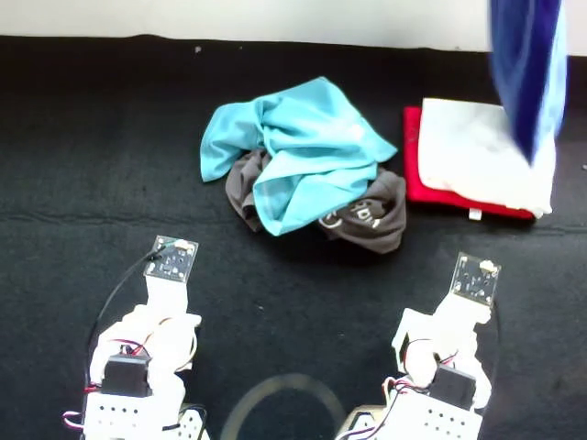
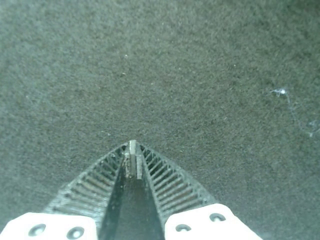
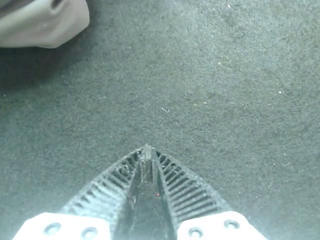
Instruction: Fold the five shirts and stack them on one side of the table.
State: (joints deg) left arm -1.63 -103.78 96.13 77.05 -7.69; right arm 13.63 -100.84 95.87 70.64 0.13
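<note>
L jaws: left gripper point(image 2: 132, 161) clenched, empty, over bare table point(image 2: 210, 75).
R jaws: right gripper point(image 3: 146, 159) same.
Heap: turquoise shirt point(image 1: 303, 147) crumpled atop grey shirt point(image 1: 378, 218), mid-table, beyond both arms.
Stack: white shirt point(image 1: 477, 151) on red shirt point(image 1: 424, 188), folded, right side.
Axis: heap slants far-left to near-right; collar dir can't tell.
Risk: deep pinch thru turquoise prob. grabs grey too, so both drag.

Upper centre of the high view, a crumpled top shirt point(image 1: 298, 147) lies on a second crumpled shirt point(image 1: 371, 215). Right of them, apart, an upper folded shirt point(image 1: 468, 151) lies on a lower folded shirt point(image 1: 415, 156).
</note>
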